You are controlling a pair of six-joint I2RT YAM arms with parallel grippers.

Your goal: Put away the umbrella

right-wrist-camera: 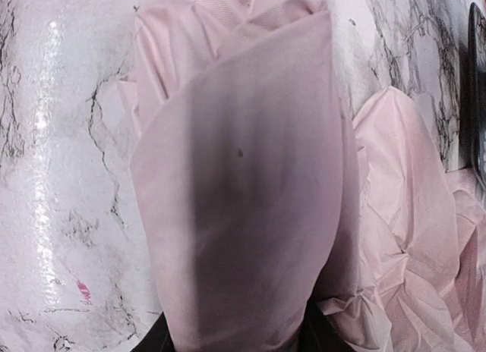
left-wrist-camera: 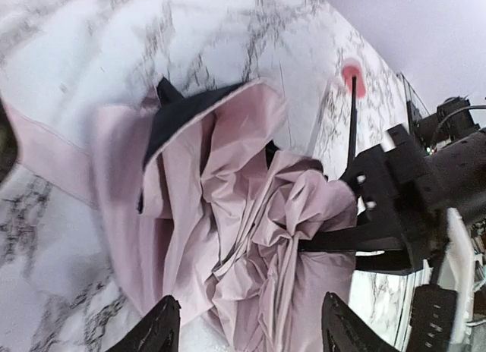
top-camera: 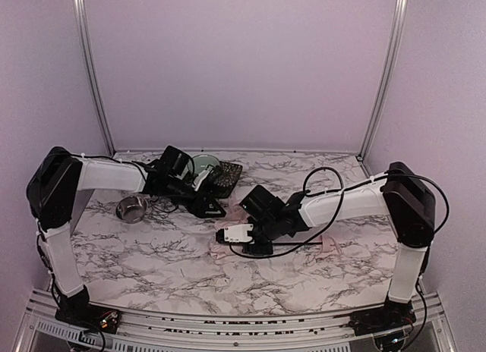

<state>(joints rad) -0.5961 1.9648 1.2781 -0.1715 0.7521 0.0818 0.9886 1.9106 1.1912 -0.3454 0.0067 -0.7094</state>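
Note:
The umbrella (left-wrist-camera: 250,215) lies crumpled on the marble table, pale pink fabric up, with a flap of black lining showing. Its thin black shaft (left-wrist-camera: 352,117) runs to the small pink handle (left-wrist-camera: 351,73). My left gripper (left-wrist-camera: 250,329) is open, its fingertips (left-wrist-camera: 156,329) apart just above the near edge of the fabric. My right gripper (right-wrist-camera: 235,341) is shut on a fold of the umbrella's fabric (right-wrist-camera: 243,177), which fills its view. In the top view the left gripper (top-camera: 211,208) and right gripper (top-camera: 254,242) nearly meet mid-table and hide most of the umbrella (top-camera: 224,251).
A small metal bowl (top-camera: 131,209) stands at the left. A green bowl (top-camera: 203,166) and a dark woven mat (top-camera: 226,177) lie behind the left gripper. The right arm's black cable (top-camera: 319,187) loops over the table. The right gripper's body (left-wrist-camera: 387,200) is close by in the left wrist view.

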